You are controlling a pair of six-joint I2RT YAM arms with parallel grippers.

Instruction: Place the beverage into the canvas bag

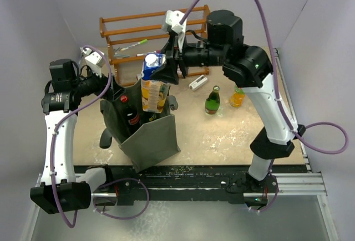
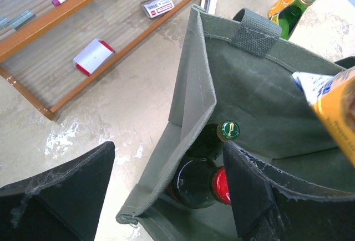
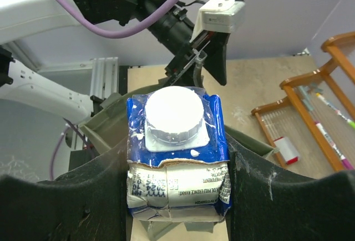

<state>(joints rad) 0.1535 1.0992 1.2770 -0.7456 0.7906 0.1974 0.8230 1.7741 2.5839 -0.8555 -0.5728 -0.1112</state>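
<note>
The beverage is a yellow-orange carton (image 1: 152,88) with a blue top and a white cap (image 3: 174,114). My right gripper (image 3: 177,160) is shut on its upper part and holds it upright over the open mouth of the canvas bag (image 1: 150,138). The carton's lower end (image 2: 335,111) is at about rim height. The grey-green bag holds two dark bottles, one with a green cap (image 2: 229,131) and one with a red cap (image 2: 221,185). My left gripper (image 2: 166,160) stands open astride the bag's left wall. One finger is outside and one inside, and neither presses the cloth.
A green bottle (image 1: 212,100) and an orange bottle (image 1: 237,97) stand on the table right of the bag, with a small white item (image 1: 198,82) nearby. A wooden rack (image 1: 138,36) holding pens and small boxes lies at the back.
</note>
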